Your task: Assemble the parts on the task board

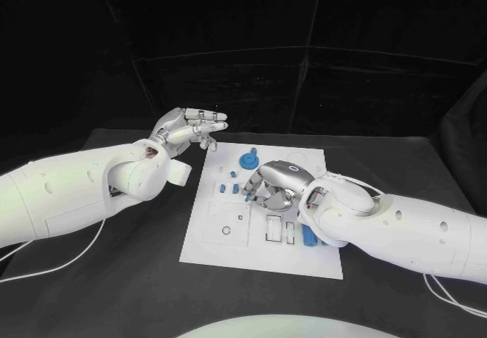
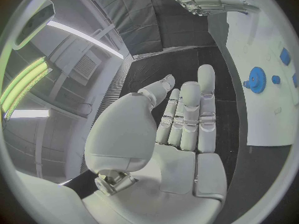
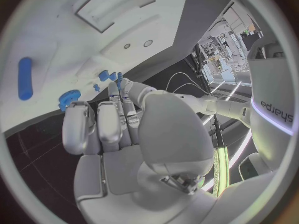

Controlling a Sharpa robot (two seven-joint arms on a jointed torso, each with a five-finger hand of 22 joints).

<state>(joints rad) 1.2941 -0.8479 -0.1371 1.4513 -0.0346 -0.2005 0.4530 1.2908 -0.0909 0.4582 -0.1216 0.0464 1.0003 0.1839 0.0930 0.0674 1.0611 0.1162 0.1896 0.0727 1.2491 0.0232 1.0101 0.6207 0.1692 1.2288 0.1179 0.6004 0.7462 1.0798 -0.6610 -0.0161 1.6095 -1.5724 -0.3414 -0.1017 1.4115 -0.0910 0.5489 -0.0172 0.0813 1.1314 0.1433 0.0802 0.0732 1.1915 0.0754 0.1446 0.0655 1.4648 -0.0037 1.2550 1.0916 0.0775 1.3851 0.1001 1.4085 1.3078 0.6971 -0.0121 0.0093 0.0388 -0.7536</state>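
Note:
The white task board lies in the middle of the black table. A blue gear stands near its far edge, with small blue parts below it and a long blue part nearer me. My right hand hangs low over the board's middle, and its fingertips reach a small blue part. They appear to hold that part. My left hand is raised beyond the board's far left corner, fingers stretched out, holding nothing. The gear lies off to its side.
Black table surrounds the board on all sides, with a dark curtain behind. White cables trail on the table by both arms. The board has several empty slots near its front half.

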